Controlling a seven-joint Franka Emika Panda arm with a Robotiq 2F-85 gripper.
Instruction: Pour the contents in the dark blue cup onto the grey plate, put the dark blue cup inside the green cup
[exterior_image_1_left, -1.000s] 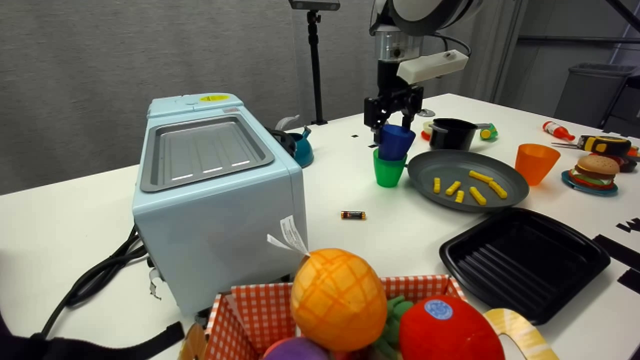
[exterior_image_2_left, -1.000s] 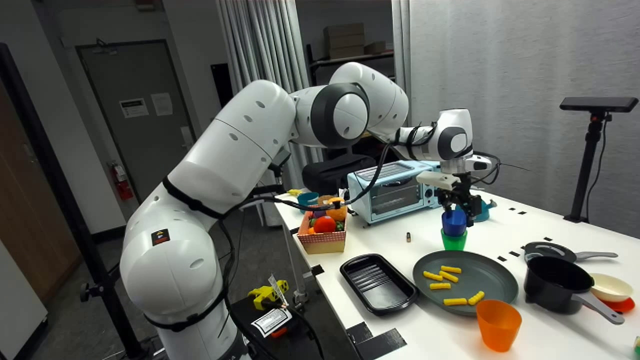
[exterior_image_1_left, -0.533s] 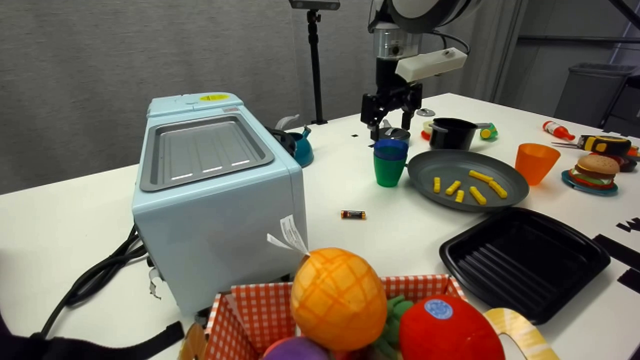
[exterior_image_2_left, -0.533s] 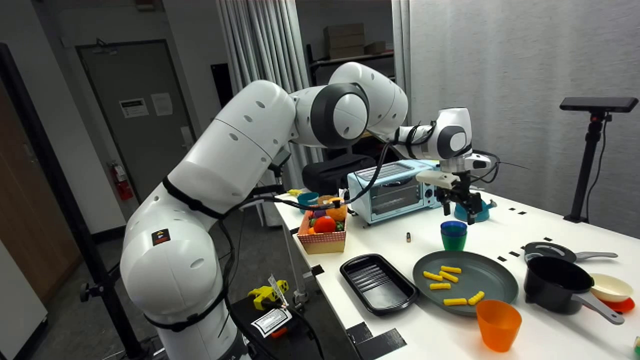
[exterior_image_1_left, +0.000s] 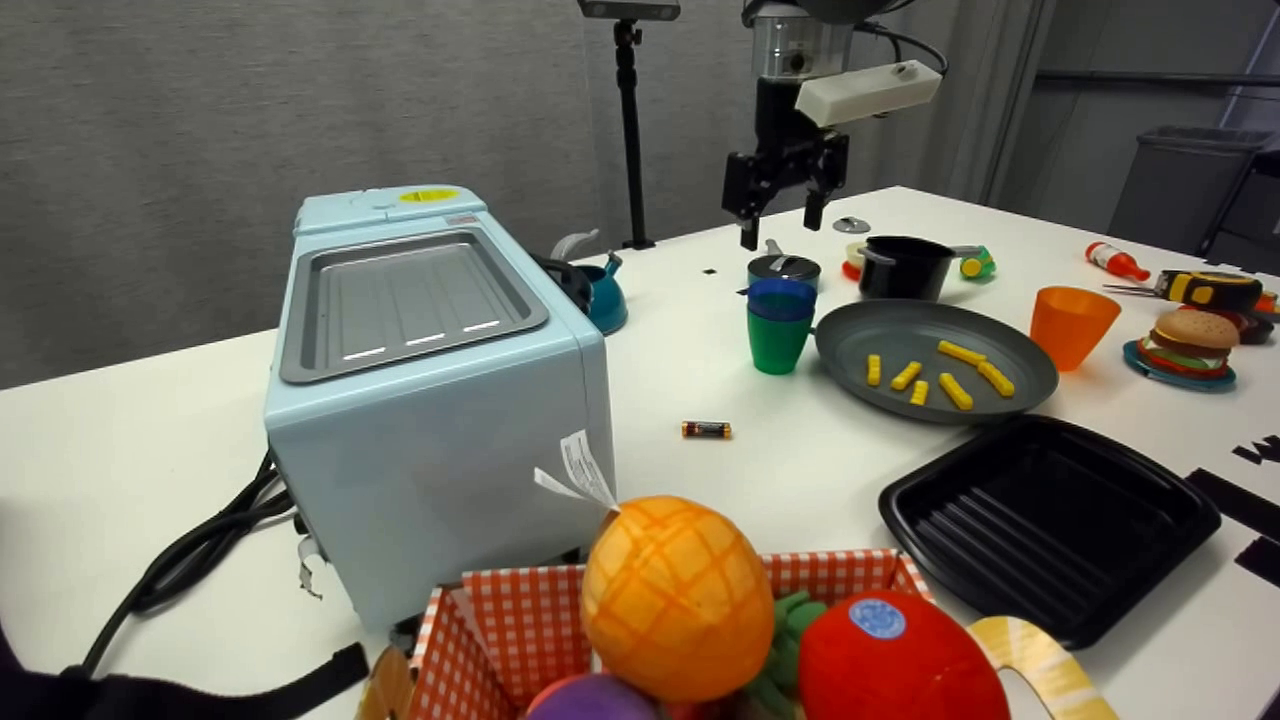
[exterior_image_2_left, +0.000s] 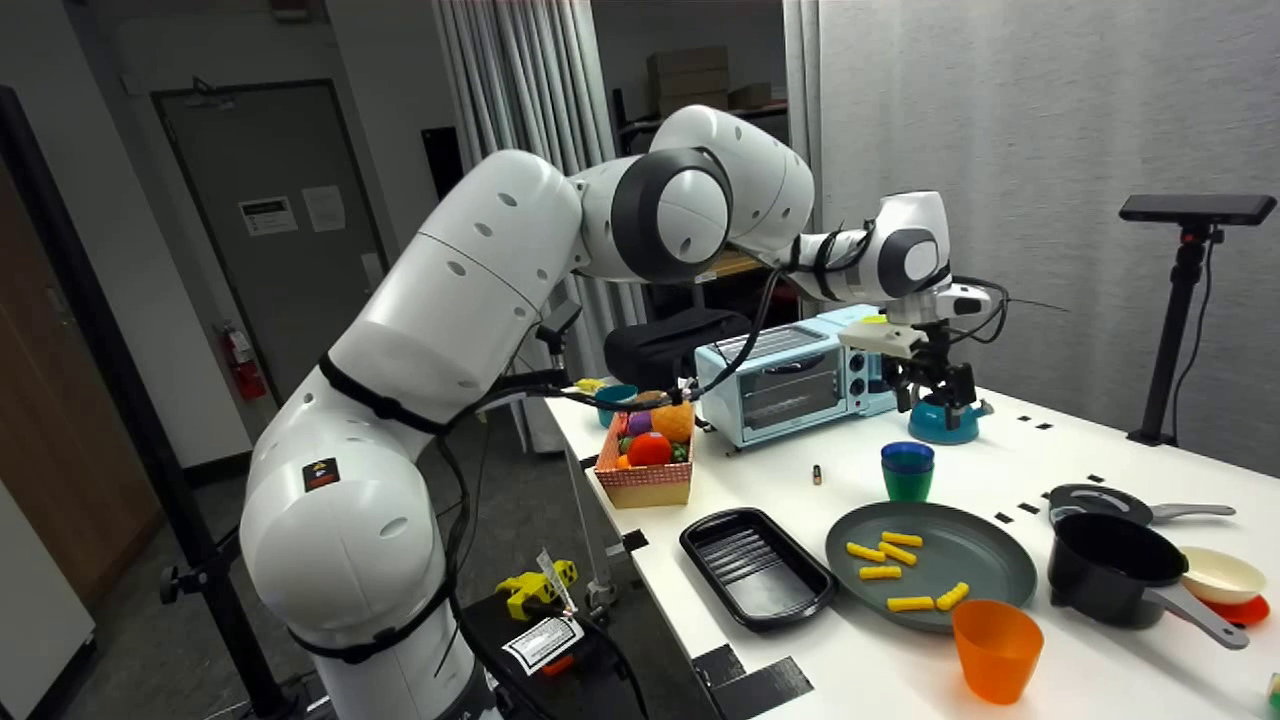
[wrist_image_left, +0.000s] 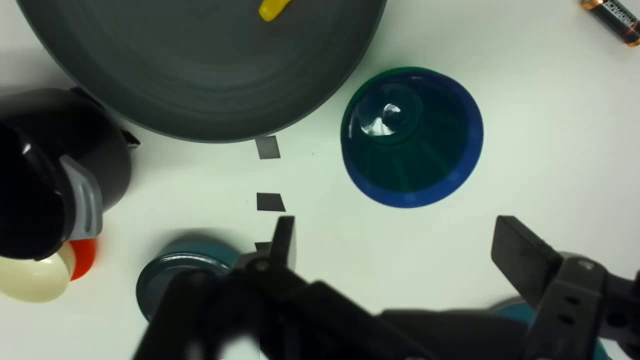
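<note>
On the white surface (exterior_image_1_left: 660, 380), the dark blue cup (exterior_image_1_left: 782, 298) stands upright inside the green cup (exterior_image_1_left: 777, 346), its rim rising above the green one. Just beside the pair lies the grey plate (exterior_image_1_left: 930, 325), with six yellow pieces (exterior_image_1_left: 956, 391), like short sticks, scattered across it. Above the surface and apart from the cups hangs the pincer (exterior_image_1_left: 781, 227), its jaws spread wide; in the wrist view, white surface shows between them. Near the plate stand an orange cup (exterior_image_1_left: 1072, 327) and a black pot (exterior_image_1_left: 903, 270), and a ridged black tray (exterior_image_1_left: 1050, 525) lies just beside its rim. A battery (exterior_image_1_left: 706, 430) lies near the nested cups. In an exterior view, a pale blue toaster oven (exterior_image_2_left: 790, 388) stands farther back, a checked basket (exterior_image_2_left: 645, 492) of soft toys (exterior_image_2_left: 650, 449) sits close to it, and a teal kettle (exterior_image_2_left: 940, 431) shows partly behind the pincer.
</note>
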